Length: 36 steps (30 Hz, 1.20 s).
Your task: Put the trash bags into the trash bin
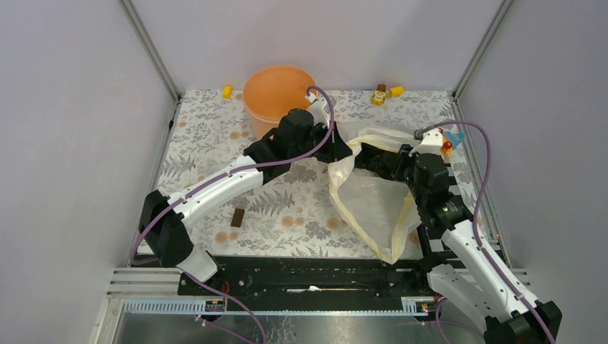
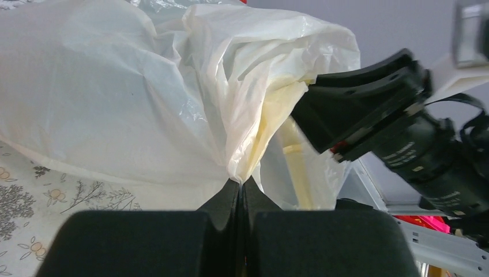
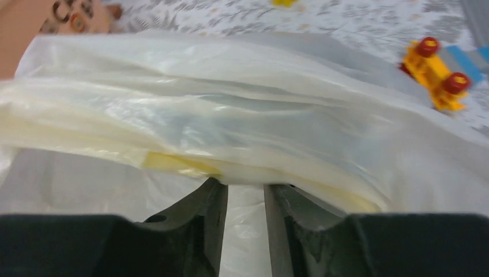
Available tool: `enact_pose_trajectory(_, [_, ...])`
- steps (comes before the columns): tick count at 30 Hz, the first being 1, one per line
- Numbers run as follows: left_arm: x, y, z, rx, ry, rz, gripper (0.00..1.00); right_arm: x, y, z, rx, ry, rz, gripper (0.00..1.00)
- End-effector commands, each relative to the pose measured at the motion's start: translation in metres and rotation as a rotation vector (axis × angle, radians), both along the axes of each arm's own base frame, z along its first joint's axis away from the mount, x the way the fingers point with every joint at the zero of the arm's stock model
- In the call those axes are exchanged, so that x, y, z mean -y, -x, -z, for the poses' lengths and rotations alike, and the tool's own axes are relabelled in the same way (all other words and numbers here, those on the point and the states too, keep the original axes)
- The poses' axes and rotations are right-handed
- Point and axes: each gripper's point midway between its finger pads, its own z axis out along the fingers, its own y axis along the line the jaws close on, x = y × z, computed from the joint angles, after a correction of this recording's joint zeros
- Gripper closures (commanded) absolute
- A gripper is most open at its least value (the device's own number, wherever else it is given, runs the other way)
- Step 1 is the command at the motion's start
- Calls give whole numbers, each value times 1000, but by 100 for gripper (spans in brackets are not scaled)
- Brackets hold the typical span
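The trash bin (image 1: 278, 92), a round peach-orange bucket, stands at the back of the floral mat; its wall also shows in the right wrist view (image 3: 20, 29). A pale yellow translucent trash bag (image 1: 373, 201) lies spread right of centre, its upper edge lifted. My left gripper (image 1: 343, 152) is just right of the bin, shut on a pinched fold of the bag (image 2: 239, 183). My right gripper (image 1: 364, 154) faces it a short way off. Its jaws stand narrowly apart (image 3: 245, 187), with the bag's thick rim (image 3: 230, 161) lying across the tips.
Small yellow toys (image 1: 227, 92) (image 1: 378, 97) lie along the back edge. A brown block (image 1: 237, 217) lies on the mat's left part. A yellow toy with red wheels (image 3: 438, 72) and a blue piece (image 1: 454, 136) sit at the right edge. Grey walls enclose the table.
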Motion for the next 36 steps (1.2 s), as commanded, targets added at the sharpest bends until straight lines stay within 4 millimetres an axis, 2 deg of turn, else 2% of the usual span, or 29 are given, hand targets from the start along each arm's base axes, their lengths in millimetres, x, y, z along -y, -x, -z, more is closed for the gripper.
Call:
enact_pose_trajectory(1, [15, -4, -27, 24, 84, 37, 100, -46, -6, 4, 20, -10, -254, 61])
enact_pose_trajectory(3, [17, -7, -30, 20, 90, 36, 100, -54, -9, 3, 39, -12, -287, 56])
enact_pose_trajectory(6, [19, -9, -37, 24, 106, 34, 100, -51, -18, 13, 9, 7, -234, 49])
enact_pose_trajectory(12, [21, -8, -43, 26, 131, 39, 99, -3, -39, 41, -61, 24, 125, 26])
enact_pose_trajectory(14, [22, -8, -40, 19, 138, 37, 99, 8, -45, 48, -75, 22, 224, 25])
enact_pose_trajectory(17, [25, -10, -32, 4, 134, 40, 99, 13, -55, 62, -113, 20, 296, 24])
enact_pose_trajectory(22, [28, -15, -19, -10, 114, 37, 99, 27, -75, 79, -167, 39, 365, 17])
enact_pose_trajectory(27, [26, -24, -5, -19, 85, 23, 98, 43, -91, 89, -189, 125, 461, 17])
enact_pose_trajectory(28, [25, -26, -2, -22, 80, 21, 98, 46, -95, 92, -196, 130, 475, 18])
enact_pose_trajectory(30, [24, -30, 5, -27, 69, 13, 98, 43, -101, 98, -216, 112, 457, 29])
enact_pose_trajectory(33, [23, -36, 20, -34, 40, -4, 98, 28, -103, 99, -235, 80, 362, 60])
enact_pose_trajectory(35, [22, -42, 29, -44, 20, -13, 98, 20, -100, 92, -230, 55, 302, 85])
enact_pose_trajectory(36, [22, -45, 32, -47, 12, -16, 98, 15, -98, 82, -212, 36, 269, 97])
